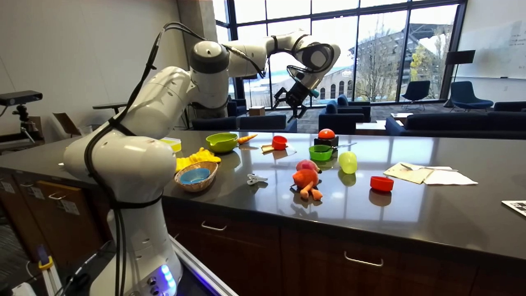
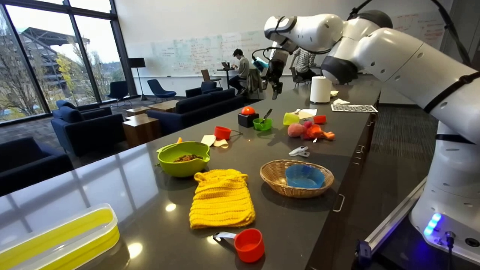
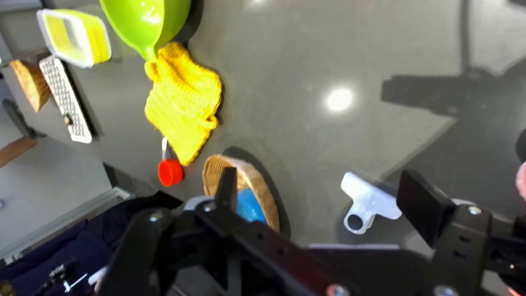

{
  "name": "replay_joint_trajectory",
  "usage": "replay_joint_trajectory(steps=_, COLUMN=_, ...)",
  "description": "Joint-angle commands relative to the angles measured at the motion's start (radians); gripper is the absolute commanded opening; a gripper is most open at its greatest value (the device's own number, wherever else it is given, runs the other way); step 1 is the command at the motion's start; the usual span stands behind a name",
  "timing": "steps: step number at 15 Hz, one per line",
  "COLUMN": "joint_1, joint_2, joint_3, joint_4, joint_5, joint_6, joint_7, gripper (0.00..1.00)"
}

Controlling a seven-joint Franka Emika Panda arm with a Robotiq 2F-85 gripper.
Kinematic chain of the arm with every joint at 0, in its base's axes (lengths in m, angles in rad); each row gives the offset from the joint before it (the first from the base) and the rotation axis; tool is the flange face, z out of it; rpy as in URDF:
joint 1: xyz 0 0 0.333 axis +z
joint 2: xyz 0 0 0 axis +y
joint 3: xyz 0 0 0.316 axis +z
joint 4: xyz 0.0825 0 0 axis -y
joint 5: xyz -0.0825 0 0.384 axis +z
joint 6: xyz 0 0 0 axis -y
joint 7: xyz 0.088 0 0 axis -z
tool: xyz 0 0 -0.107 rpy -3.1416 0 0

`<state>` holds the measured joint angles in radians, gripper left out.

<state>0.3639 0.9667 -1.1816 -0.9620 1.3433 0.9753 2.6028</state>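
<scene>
I can see a smooth white clip on the glossy grey desk, near an oval woven basket, well below the claw, whose jaws hang wide apart.

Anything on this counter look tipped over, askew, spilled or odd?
Two small things. A utensil leans out of the bright green cup, one end sticking up past the rim. The pale green cup near it seems to lie on its side, as if knocked over, though its opening is hard to make out. Nothing looks spilled.
</scene>
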Motion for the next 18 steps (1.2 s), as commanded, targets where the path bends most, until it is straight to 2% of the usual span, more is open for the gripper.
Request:
replay_joint_trajectory(steps=1, joint_1=0.065, joint_2=0.042, joint_3=-0.084, joint_4=-0.151, joint_5=0.021, joint_6=0.171, joint_7=0.0, gripper=1.0)
replay_joint_trajectory(steps=5, joint_1=0.107, joint_2=0.115, joint_3=-0.161, joint_4=-0.324, joint_5=0.049, joint_6=0.304, joint_7=-0.001, gripper=1.0)
replay_joint_trajectory(steps=8, joint_1=0.154, joint_2=0.178, joint_3=-0.247, joint_4=-0.479, joint_5=0.099, joint_6=0.333, joint_7=-0.002, gripper=1.0)
replay_joint_trajectory(steps=13, joint_1=0.213, joint_2=0.265, joint_3=-0.355, joint_4=-0.676, joint_5=0.167, joint_6=0.283, joint_7=-0.002, gripper=1.0)
replay_joint_trajectory(steps=18, joint_1=0.204, joint_2=0.296, joint_3=-0.349, joint_4=-0.699, joint_5=0.135, joint_6=0.098, joint_7=-0.002, gripper=1.0)
